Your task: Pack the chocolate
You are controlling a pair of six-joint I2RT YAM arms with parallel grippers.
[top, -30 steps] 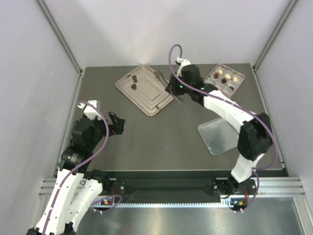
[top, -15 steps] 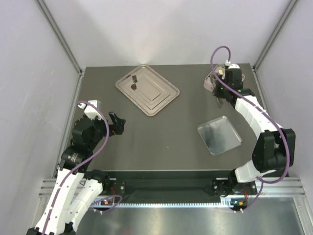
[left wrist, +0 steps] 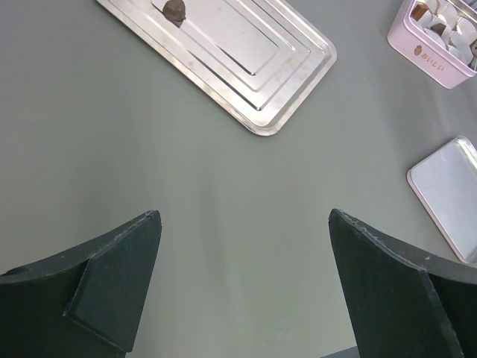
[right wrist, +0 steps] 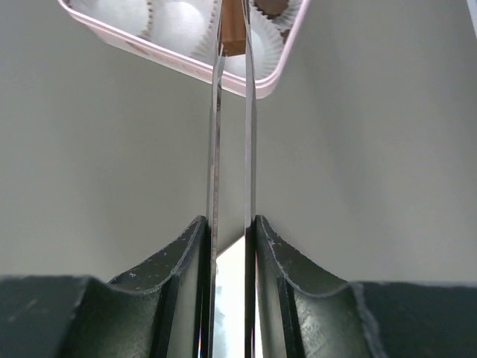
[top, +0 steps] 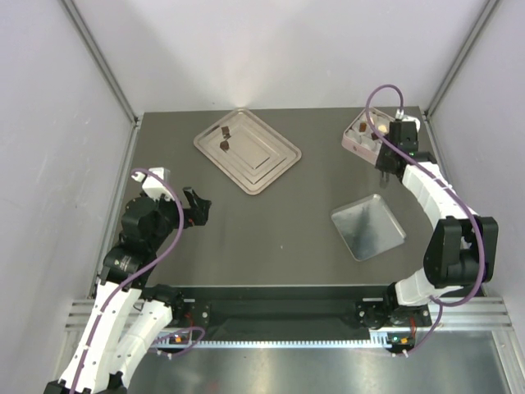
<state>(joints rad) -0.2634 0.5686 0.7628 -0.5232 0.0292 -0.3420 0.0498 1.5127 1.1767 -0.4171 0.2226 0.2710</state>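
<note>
Gold emblem and lettering on the side of the pink box (left wrist: 436,60), too small to read. Right gripper (right wrist: 229,224) clamped on metal tweezers (right wrist: 215,134), blades nearly together, pinching a brown chocolate piece (right wrist: 232,30) over a paper cup (right wrist: 264,48) of that box. Left gripper (left wrist: 244,216) spread wide, holding nothing; two dark chocolates (top: 223,146) on the steel tray (top: 271,164).
</note>
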